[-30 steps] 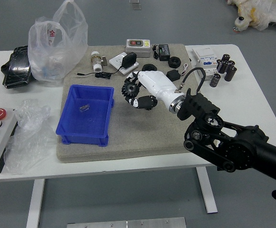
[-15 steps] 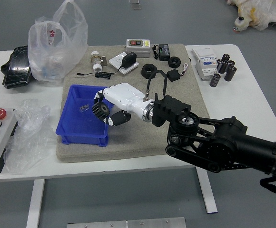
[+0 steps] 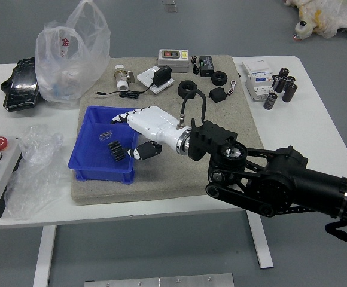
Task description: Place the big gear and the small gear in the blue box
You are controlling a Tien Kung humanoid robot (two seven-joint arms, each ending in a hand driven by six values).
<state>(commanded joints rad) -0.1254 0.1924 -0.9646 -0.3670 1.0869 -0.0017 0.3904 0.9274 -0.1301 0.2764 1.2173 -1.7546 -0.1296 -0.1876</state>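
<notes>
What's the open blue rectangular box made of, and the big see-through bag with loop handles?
The blue box looks like hard, smooth plastic: one even colour and stiff, straight walls. The clear bag seems thin, shiny plastic film: it's wrinkled and see-through.

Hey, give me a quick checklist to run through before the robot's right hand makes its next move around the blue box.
1. Blue rectangular plastic box upright, open side up: ok.
2. Black toothed gear inside the box walls: ok.
3. White-and-black right hand empty, fingers apart: ok.
4. Hand clear of the box: not ok, it reaches over the right-hand wall.
5. Second gear also in the box: not ok, only one is in the box.
</notes>
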